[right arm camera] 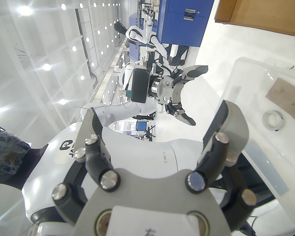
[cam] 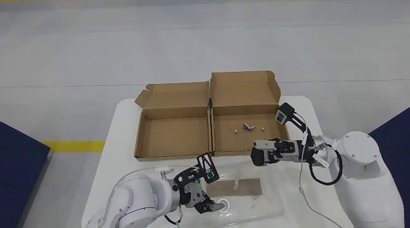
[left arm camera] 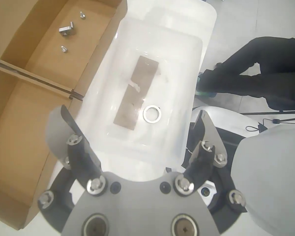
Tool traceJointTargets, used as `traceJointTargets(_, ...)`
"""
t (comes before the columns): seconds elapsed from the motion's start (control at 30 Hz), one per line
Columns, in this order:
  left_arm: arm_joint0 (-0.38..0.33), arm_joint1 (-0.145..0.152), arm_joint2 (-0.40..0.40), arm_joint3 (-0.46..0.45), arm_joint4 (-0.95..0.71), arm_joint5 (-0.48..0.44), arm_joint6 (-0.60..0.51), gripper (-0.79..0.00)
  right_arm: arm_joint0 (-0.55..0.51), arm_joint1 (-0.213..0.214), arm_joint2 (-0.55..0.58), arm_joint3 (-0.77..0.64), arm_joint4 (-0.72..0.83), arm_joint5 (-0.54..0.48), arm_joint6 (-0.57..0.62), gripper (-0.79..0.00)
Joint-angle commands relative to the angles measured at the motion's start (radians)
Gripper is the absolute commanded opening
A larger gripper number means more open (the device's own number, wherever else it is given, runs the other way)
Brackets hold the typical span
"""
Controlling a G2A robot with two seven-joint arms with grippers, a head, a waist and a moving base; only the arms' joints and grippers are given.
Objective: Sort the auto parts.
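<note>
Auto parts, sorted: one angled metal bracket (left arm camera: 66, 29) and two small bolts (left arm camera: 82, 15) (left arm camera: 64, 49) lie on the floor of the right cardboard box (cam: 269, 139), apart from one another.
Metal ring (left arm camera: 152, 114): lies flat in the clear tray (left arm camera: 184, 57), at its left near end, just beside the edge of the brown sheet (left arm camera: 140, 84).
Clear tray: stands on the white table (cam: 118, 157), nearer than the two boxes and in front of the right one.
Brown sheet: lies flat along the tray floor, with a pale scrap on its middle.
Left cardboard box (cam: 173, 135): lid open, set against the right box — side walls touching.
Left gripper (left arm camera: 133, 112): fingers spread wide and holding nothing. It hangs over the left end of the tray with the ring just ahead of it, not touched.
Right gripper (right arm camera: 158, 110): fingers spread wide and holding nothing. It sits over the near edge of the right box, pointing left — on the far side of the tray.
</note>
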State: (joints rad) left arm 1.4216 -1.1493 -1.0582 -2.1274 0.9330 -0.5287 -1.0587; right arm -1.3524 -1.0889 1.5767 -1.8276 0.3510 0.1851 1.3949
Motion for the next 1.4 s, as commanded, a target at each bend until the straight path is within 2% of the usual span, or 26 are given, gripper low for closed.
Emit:
traceJointTargets(0.0,-0.052,-0.006,0.050,0.011,-0.033,0.040,-0.091,0.000,0.000,0.000,0.000,0.000,0.000,0.000,0.000,0.000)
traceJointTargets(0.17,-0.189,-0.035,0.185,0.065,-0.071,0.215,-0.246,0.000,0.000,0.000,0.000,0.000,0.000,0.000,0.000,0.000)
traceJointTargets(0.5,-0.184,-0.036,0.202,0.086,-0.059,0.219,-0.225,0.000,0.000,0.000,0.000,0.000,0.000,0.000,0.000,0.000)
traceJointTargets(0.73,-0.258,-0.053,0.302,0.174,-0.063,0.202,-0.263,0.000,0.000,0.000,0.000,0.000,0.000,0.000,0.000,0.000)
traceJointTargets(0.93,-0.320,-0.075,0.369,0.275,-0.059,0.209,-0.223,0.000,0.000,0.000,0.000,0.000,0.000,0.000,0.000,0.000)
traceJointTargets(1.1,-0.345,-0.080,0.379,0.325,-0.068,0.197,-0.187,0.000,0.000,0.000,0.000,0.000,0.000,0.000,0.000,0.000)
traceJointTargets(1.37,-0.344,-0.080,0.377,0.328,-0.058,0.203,-0.177,0.000,0.000,0.000,0.000,0.000,0.000,0.000,0.000,0.000)
